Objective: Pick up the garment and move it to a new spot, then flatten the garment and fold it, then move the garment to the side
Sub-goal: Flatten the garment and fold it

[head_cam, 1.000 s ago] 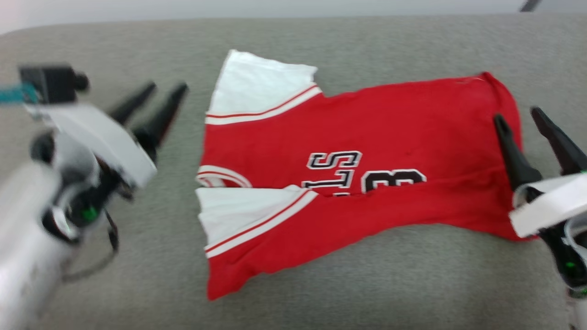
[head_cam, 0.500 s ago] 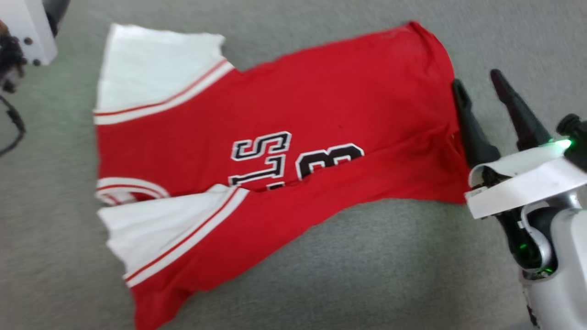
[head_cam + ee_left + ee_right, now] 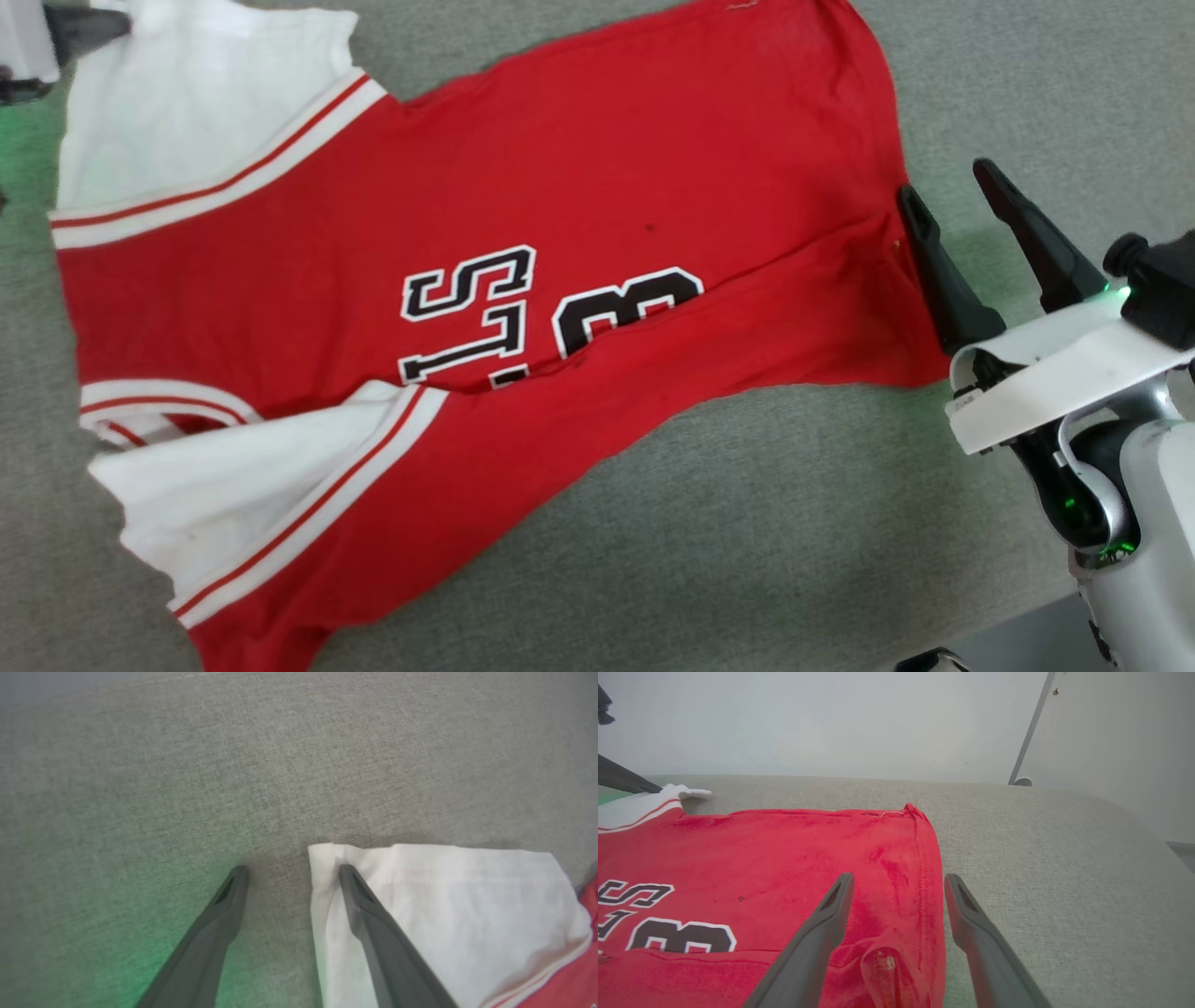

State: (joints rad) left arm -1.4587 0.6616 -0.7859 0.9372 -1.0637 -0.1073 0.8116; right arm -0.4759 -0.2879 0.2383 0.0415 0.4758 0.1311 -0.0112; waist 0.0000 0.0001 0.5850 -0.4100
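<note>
The grey upholstered surface (image 3: pixel 747 560) carries everything, and the garment (image 3: pixel 560 187), a bright red T-shirt, lies stretched across it from the left side to the right side. It lies mostly flat, but the near long side is turned over the middle, so the fold covers the lower part of the black-and-white lettering (image 3: pixel 551 313). Probably for this reason the shirt looks narrow, and the folding seems to be only half done. The far white sleeve (image 3: pixel 187 112) is spread open at the left end, and the near white sleeve (image 3: pixel 243 485) lies slanted over the red cloth, with the striped collar (image 3: pixel 159 411) between them. The hem (image 3: pixel 892 140) makes the right end. The right claw (image 3: pixel 948 184) stands with its fingers apart and holds nothing. In the right wrist view one finger is over the red cloth and the other is over the bare surface, so the hem runs between them. The left claw (image 3: pixel 293 870) is also spread and empty, and it stands across the outer edge of the far sleeve in the same way. Each claw seems to be placed at one end so that closing would pinch an edge, maybe to pull the shirt straight or to lift it.
</note>
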